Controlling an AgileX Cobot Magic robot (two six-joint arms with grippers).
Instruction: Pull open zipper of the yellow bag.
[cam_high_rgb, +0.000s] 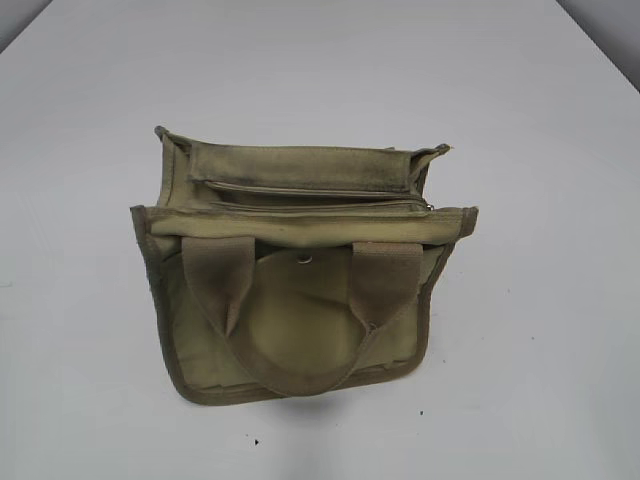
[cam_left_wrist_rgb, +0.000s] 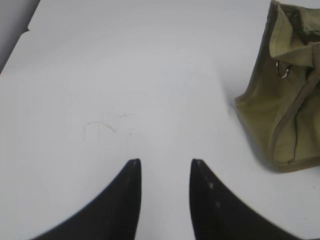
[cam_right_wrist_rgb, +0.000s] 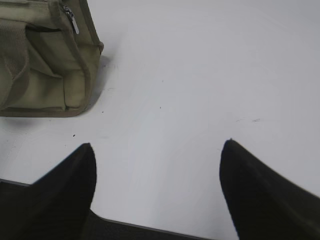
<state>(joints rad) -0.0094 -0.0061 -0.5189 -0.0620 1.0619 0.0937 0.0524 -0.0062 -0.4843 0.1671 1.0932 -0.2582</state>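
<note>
A plain white worktop (cam_high_rgb: 90, 150) fills the scene, bare but for a small olive-yellow canvas tote bag (cam_high_rgb: 300, 340) with darker edge binding, which sits near the middle of the surface in the exterior view. Two wide webbing loop handles (cam_high_rgb: 215, 280) droop over the bag's near face, partly covering a rounded front pocket (cam_high_rgb: 295, 325) with a small metal snap (cam_high_rgb: 305, 261) at its upper edge. Along the top of the bag runs a long straight zipper with khaki tape (cam_high_rgb: 320, 207), its small silver pull tab (cam_high_rgb: 430, 207) resting at the right end of the track, so the zipper appears closed along its visible length. Neither arm shows in the exterior view. In the left wrist view, the left gripper (cam_left_wrist_rgb: 165, 162) hangs over bare worktop, its two dark pointed fingers (cam_left_wrist_rgb: 127, 200) parted by a moderate gap with nothing between them; the bag lies well apart, toward the upper right of that view, a metal ring (cam_left_wrist_rgb: 283, 70) visible on its side. In the right wrist view, the right gripper (cam_right_wrist_rgb: 157, 145) stands with its black fingers (cam_right_wrist_rgb: 260, 190) spread wide and empty above the worktop's near edge, the bag and its silver pull tab off toward the upper left corner.
</note>
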